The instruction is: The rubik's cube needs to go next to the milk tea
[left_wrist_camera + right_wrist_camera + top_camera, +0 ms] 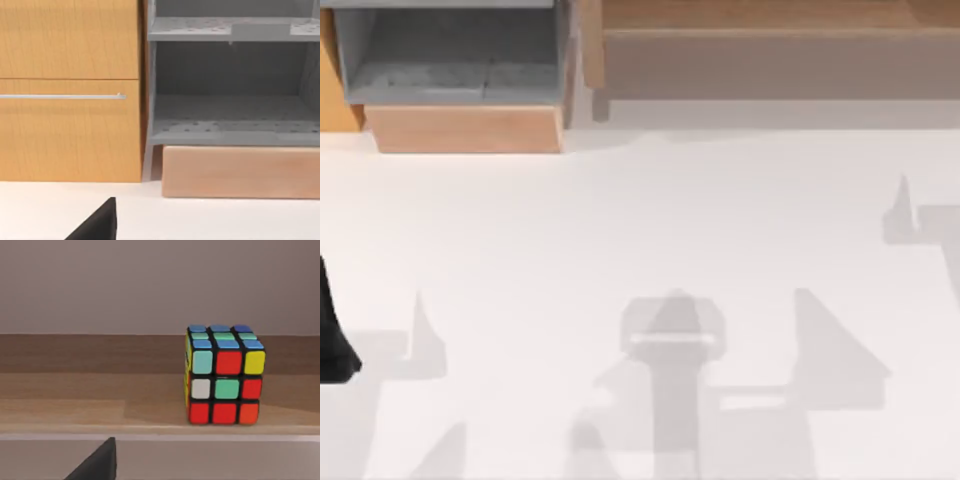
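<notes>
The rubik's cube (224, 375) stands upright on a wooden shelf (90, 405), its black-edged faces showing red, green, yellow, white and blue squares. A dark corner of my right gripper (97, 464) sits low in the right wrist view, well short of the cube and apart from it. My left arm (332, 330) is a dark shape at the table's left edge, and a dark part of my left gripper (97, 224) faces the cabinet. The milk tea is out of view.
A grey open shelf unit (450, 60) on a pale wooden base (465, 128) stands at the back left, beside an orange wooden drawer front with a metal handle (62, 96). The long wooden shelf (770, 40) spans the back right. The white table (640, 220) carries only shadows.
</notes>
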Tool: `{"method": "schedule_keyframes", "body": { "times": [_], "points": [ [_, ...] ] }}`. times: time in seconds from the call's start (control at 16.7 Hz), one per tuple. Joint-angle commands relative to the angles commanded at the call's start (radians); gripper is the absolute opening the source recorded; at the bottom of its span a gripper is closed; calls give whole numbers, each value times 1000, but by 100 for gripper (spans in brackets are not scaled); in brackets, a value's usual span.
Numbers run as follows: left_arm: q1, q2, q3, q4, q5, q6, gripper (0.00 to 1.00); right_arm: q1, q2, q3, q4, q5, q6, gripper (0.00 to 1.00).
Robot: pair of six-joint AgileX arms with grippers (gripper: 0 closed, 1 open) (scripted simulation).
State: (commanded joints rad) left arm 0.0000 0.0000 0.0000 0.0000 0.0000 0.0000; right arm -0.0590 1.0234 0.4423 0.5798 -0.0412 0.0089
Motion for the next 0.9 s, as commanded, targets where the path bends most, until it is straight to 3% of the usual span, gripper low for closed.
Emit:
{"method": "schedule_keyframes", "body": {
  "times": [0.48,0.9],
  "points": [
    [0,0,0,0,0,0,100,-36,655,280,367,-27,4,100],
    [0,0,0,0,0,0,100,-51,893,388,508,-37,6,100]
  ]
}}
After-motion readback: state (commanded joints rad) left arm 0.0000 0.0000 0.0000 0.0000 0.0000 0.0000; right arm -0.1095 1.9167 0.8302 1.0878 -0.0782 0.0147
